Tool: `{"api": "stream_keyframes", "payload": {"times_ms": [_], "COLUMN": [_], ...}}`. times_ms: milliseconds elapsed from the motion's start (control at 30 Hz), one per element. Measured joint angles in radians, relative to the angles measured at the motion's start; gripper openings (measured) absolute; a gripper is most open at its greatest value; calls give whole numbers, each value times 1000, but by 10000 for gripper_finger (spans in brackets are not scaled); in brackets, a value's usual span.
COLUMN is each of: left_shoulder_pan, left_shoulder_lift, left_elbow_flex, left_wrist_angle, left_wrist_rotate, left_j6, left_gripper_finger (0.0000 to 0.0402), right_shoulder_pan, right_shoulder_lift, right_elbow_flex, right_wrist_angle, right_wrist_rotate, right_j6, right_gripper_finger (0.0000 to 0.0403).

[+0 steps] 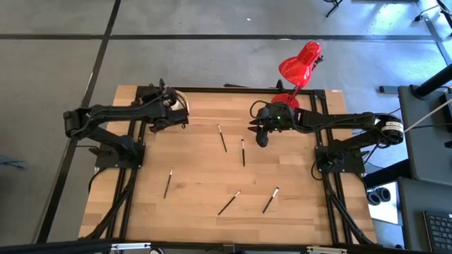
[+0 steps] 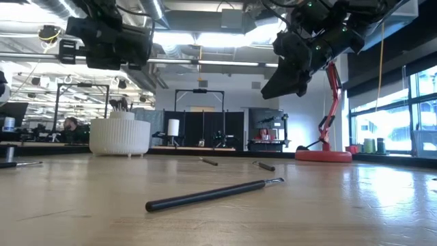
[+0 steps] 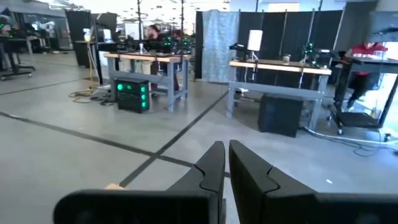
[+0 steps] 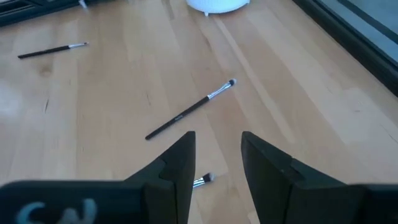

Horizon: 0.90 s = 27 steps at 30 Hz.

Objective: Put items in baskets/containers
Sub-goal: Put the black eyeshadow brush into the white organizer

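While the right gripper (image 4: 214, 165) hangs above the tabletop with its two dark fingers (image 4: 177, 163) parted and nothing between them, a makeup brush (image 4: 189, 110) lies on the wood just ahead of them, and the pale tip of a second brush (image 4: 203, 180) peeps out beneath the fingers; a third brush (image 4: 51, 50) lies farther off, and the base of the cream-white organiser (image 4: 217, 5) shows at the table's far side; seen from overhead this gripper (image 1: 261, 136) sits near the red desk lamp (image 1: 300, 65), beside a brush (image 1: 243, 152) in mid-table. Left gripper (image 3: 226, 168) is raised at the table's back edge, its fingers (image 3: 208, 171) pressed nearly together on nothing, facing out over the room's floor. Across the wooden table (image 1: 198, 176) the other brushes are scattered: one (image 1: 222, 138) toward the back, one (image 1: 168, 182) left, two (image 1: 229, 202) (image 1: 270, 200) near the front. From table height the ribbed organiser (image 2: 119, 135) stands at the far left with brushes already upright inside.
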Motion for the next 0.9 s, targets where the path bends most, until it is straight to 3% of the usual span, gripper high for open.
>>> {"api": "stream_keyframes", "payload": {"times_ms": [133, 267, 367, 467, 533, 600, 900], "left_shoulder_pan": [-15, -42, -83, -134, -188, -261, -613], "left_shoulder_lift": [0, -1, -1, -1, -1, -1, 96], "left_elbow_flex": [46, 112, 141, 147, 142, 136, 99], "left_wrist_angle": [1, 18, 39, 37, 33, 29, 29], "left_wrist_rotate": [55, 178, 406, 732, 928, 1059, 1230], "left_j6": [77, 366, 650, 775, 754, 692, 225], "left_gripper_finger": [19, 20, 20, 20, 20, 25, 113], "right_shoulder_pan": [0, 0, 0, 0, 0, 0, 0], "right_shoulder_lift": [0, 0, 0, 0, 1, 1, 1], "right_elbow_flex": [0, 0, 0, 0, 0, 0, 0], "right_wrist_angle": [0, -1, -1, -6, -12, -13, -14], "right_wrist_rotate": [0, 0, 0, -2, -2, -2, -3], "right_j6": [2, 2, 2, 8, 20, 22, 53], "right_gripper_finger": [129, 129, 129, 129, 129, 129, 129]}}
